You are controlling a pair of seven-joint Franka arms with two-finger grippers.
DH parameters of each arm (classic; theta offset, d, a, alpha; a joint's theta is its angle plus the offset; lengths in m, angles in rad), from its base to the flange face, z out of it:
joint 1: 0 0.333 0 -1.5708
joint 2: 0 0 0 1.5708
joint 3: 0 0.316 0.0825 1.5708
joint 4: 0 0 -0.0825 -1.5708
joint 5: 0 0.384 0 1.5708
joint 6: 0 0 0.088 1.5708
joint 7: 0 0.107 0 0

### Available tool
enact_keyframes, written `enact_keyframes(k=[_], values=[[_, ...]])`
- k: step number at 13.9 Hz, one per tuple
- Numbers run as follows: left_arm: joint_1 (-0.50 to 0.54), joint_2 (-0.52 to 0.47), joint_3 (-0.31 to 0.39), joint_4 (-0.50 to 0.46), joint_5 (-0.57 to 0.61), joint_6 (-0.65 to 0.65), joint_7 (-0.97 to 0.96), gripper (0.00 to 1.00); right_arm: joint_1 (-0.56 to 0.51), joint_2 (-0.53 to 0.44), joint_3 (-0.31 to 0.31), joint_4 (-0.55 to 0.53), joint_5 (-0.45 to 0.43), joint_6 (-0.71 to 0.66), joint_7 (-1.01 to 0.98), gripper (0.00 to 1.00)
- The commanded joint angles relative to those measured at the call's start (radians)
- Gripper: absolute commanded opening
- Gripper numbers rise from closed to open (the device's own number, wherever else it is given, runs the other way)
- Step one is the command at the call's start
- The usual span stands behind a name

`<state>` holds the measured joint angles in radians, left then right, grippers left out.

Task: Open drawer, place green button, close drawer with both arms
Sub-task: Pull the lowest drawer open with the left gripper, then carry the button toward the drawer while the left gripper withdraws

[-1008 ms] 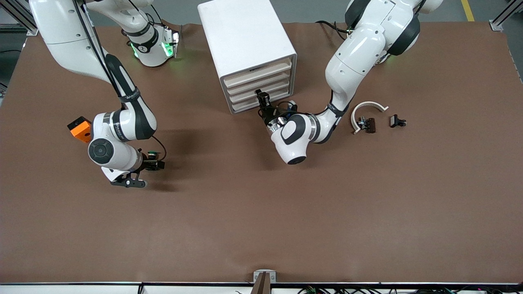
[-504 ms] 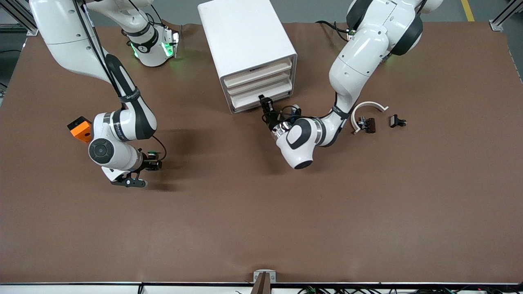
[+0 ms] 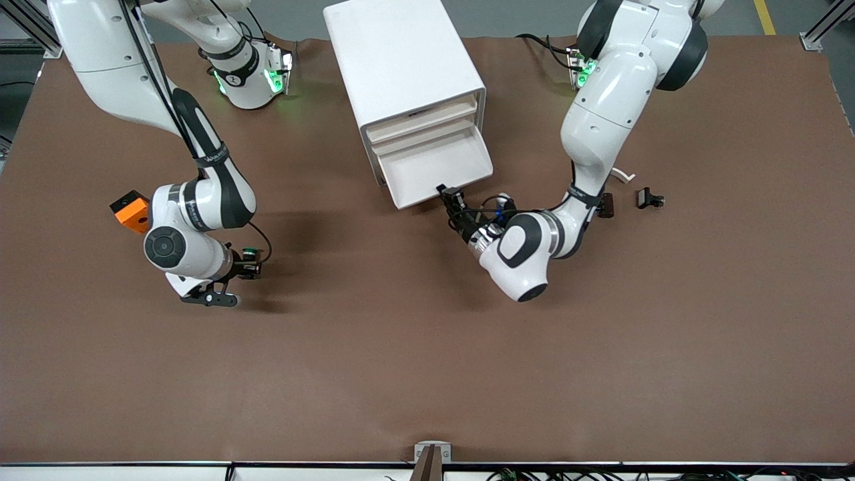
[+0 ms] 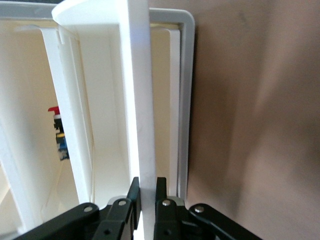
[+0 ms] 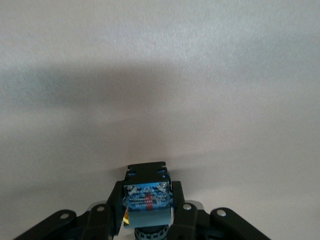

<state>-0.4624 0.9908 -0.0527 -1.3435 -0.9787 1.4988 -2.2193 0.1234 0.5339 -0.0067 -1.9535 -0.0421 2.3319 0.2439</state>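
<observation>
We saw the left arm's black two-finger gripper (image 3: 446, 194) at the front lip of the shallow white tray-like drawer (image 3: 434, 168), the lowest of the white boxy cabinet (image 3: 401, 60), which stood pulled out over the brown table (image 3: 427, 347). In the left wrist view that gripper (image 4: 147, 186) had its fingers pressed onto the thin front wall of the drawer (image 4: 137, 100), one finger on either face of it, so it was pinching the drawer's front. Inside a compartment next to it a small part with a red cap and blue body (image 4: 58, 132) showed. The right arm's black gripper (image 3: 248, 269) hung low over the table toward the right arm's end, and between its fingers sat the tiny push-button part with a round green cap and dark blue-black body (image 3: 250, 254). The right wrist view showed the same button (image 5: 147, 197) clamped between the two fingers (image 5: 182, 207), its blue body facing the camera. An orange block with a hole (image 3: 130, 209) lay on the table beside the right arm's wrist. Near the left arm's end lay a small black clip (image 3: 649, 198), with a darker part (image 3: 606, 204) and a white curved piece (image 3: 622, 175) partly hidden by the left arm.
</observation>
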Motion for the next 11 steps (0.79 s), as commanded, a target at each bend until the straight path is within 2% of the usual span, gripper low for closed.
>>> enact_keyframes(k=[1, 2, 3, 4, 7, 11], values=[[0.040, -0.004, 0.014, 0.026, 0.011, -0.005, 0.006, 0.25, -0.011, -0.018, 0.007, 0.074, -0.010, -0.115, 0.000, 0.22], [0.047, -0.004, 0.014, 0.033, 0.011, -0.005, 0.009, 0.35, -0.008, -0.020, 0.007, 0.126, -0.010, -0.199, 0.002, 0.22], [0.048, -0.004, 0.016, 0.041, 0.012, -0.005, 0.007, 0.54, -0.004, -0.020, 0.007, 0.198, -0.009, -0.303, 0.005, 0.22], [0.053, -0.006, 0.016, 0.044, 0.012, -0.005, 0.007, 1.00, -0.001, -0.020, 0.007, 0.259, -0.009, -0.394, 0.008, 0.22], [0.059, -0.030, 0.039, 0.070, 0.014, -0.005, 0.006, 1.00, 0.018, -0.023, 0.011, 0.419, -0.005, -0.612, 0.026, 0.22], [0.103, -0.038, 0.129, 0.162, 0.012, -0.005, 0.026, 1.00, 0.126, -0.028, 0.013, 0.553, -0.004, -0.807, 0.248, 0.22]])
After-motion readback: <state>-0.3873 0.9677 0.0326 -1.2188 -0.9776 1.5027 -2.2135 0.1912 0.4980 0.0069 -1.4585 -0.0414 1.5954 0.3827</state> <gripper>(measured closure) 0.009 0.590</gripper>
